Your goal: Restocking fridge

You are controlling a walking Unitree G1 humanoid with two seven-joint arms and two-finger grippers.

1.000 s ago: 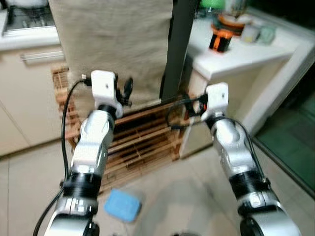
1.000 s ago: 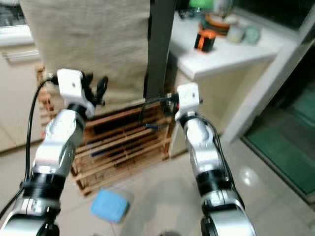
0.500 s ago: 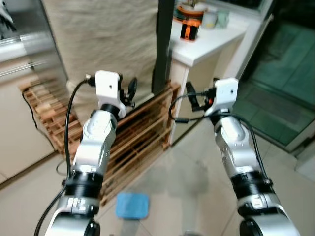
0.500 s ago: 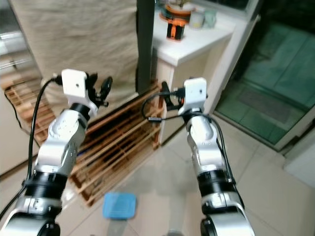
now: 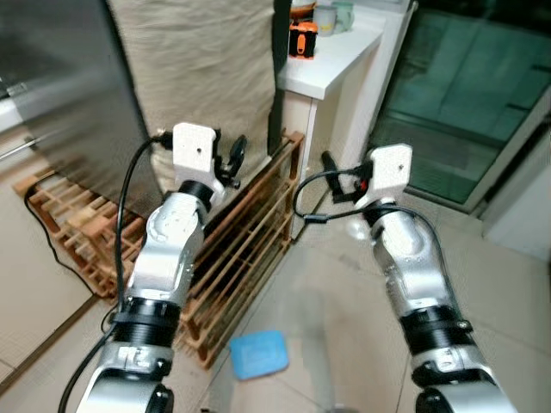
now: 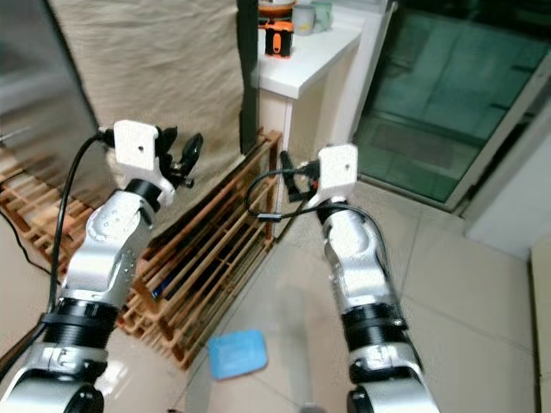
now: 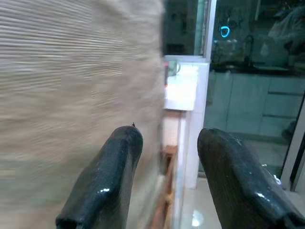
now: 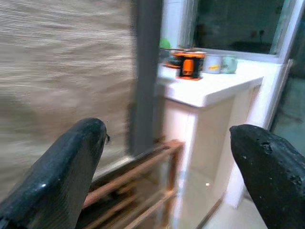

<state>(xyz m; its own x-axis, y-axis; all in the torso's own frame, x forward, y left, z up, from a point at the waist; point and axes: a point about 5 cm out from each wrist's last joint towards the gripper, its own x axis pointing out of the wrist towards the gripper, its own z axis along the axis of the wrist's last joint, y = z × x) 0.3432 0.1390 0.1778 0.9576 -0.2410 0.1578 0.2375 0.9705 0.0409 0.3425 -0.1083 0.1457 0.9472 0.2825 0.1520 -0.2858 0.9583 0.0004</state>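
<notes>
The left gripper [image 7: 167, 176] is held raised with its fingers [image 7: 107, 181] apart and nothing between them, in front of a beige woven cloth [image 5: 207, 69]. The right gripper [image 8: 167, 176] is likewise spread wide and empty, pointed toward a white counter [image 5: 336, 60] on which an orange and black container [image 5: 302, 40] stands, with what may be cups beside it. Below both arms a wooden slatted rack [image 5: 241, 249] is seen, and a blue lid-like object [image 5: 258, 353] lies on the tiled floor [image 5: 344, 327]. A steel fridge surface [image 5: 60, 95] is seen on the robot's left.
</notes>
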